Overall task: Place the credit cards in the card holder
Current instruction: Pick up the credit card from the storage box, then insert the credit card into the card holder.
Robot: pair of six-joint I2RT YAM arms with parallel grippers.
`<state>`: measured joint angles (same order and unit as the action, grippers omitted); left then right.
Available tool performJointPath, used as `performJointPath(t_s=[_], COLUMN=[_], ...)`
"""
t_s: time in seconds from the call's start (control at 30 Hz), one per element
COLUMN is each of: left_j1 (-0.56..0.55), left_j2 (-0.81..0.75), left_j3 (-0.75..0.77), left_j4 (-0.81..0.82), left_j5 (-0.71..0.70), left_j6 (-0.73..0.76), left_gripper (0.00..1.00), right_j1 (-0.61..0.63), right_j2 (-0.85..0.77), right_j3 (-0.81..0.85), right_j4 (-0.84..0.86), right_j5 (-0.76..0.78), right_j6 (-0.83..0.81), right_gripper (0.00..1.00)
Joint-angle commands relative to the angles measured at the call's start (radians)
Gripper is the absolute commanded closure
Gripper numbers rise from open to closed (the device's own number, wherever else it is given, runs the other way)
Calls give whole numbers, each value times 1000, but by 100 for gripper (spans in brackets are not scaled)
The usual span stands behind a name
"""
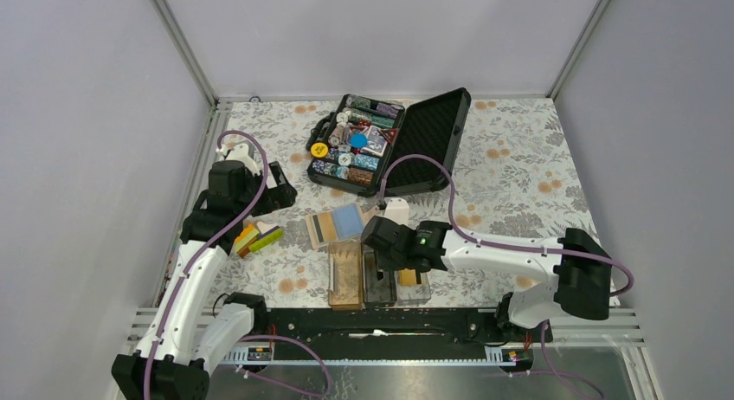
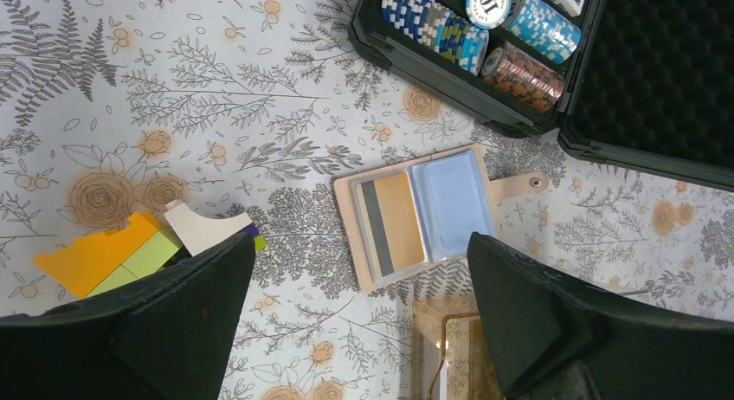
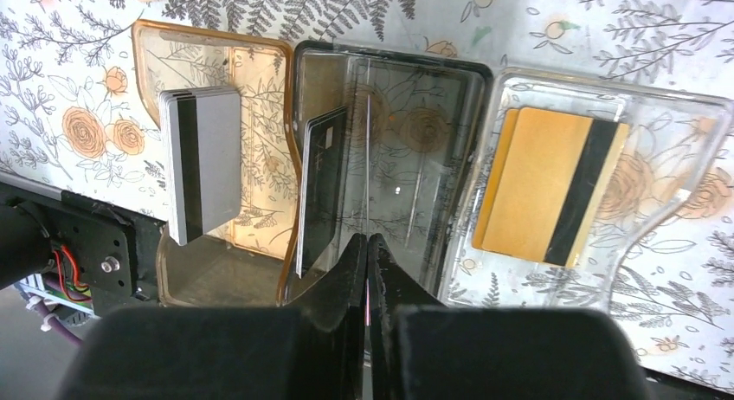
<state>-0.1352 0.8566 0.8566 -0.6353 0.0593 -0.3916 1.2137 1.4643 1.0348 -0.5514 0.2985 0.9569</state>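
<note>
Because the right gripper (image 3: 368, 241) is clenched on a thin card (image 3: 368, 158) seen edge-on, only a hairline shows rising from between its fingertips (its colour cannot be told from that sliver). That card stands on edge directly over the dark middle box (image 3: 415, 140) of three separate boxes (image 3: 597, 93). Its long axis runs along the box's length, away from the fingers, roughly midway between the side walls. A black card (image 3: 322, 188) leans against the left wall of the same box, just beside the held one. In the brown box (image 3: 260, 80) on the left stand grey cards (image 3: 203, 162), and gold credit cards (image 3: 541, 188) with a black stripe lie flat in the clear one on the right.

As I judge it, the coming move turns on that alignment. Lifting up and away should bring the card toward the open card holder, provided it clears the leaning black card.

The left gripper (image 2: 361, 244) hangs with fingers spread wide and nothing between them, well apart from the boxes. It is to the left of the open card holder, a wallet (image 2: 346, 201) holding another gold card (image 2: 391, 222), whose long axis points away from the fingers. The right arm is plainly nearer the boxes.
</note>
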Motion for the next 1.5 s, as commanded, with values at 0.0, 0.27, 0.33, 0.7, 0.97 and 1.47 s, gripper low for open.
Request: performJointPath(t_s=[0.0,0.27,0.33,0.7,0.97,1.47], left_j1=[7,-15,-23,-84,-114,-124], left_j2=[-20,-169,-215,-254,-215,-182], left_j3=[-5,-105,-132,-246,-272,-283], left_j4=[40,268,347,736,899,878], left_j5=[59,383,462,785,906,977], left_j6=[-1,-108,-157,-437,-542,-504], left_gripper=[1,1,1,1,32,100], right_j1=[10,-18,-57,-175,-208,-242], right_j2=[-76,-326,-374,-438,-407,-332], right_j3=[44,-109,-169,-377,-420,-302], right_j4=[-56,314,502,1212,1404,1118], right_j5=[112,92,-1,-449,-544,-440], right_j6=[-26,-174,-199,-182,-127,-200], right_gripper=[100,100,100,100,100,91])
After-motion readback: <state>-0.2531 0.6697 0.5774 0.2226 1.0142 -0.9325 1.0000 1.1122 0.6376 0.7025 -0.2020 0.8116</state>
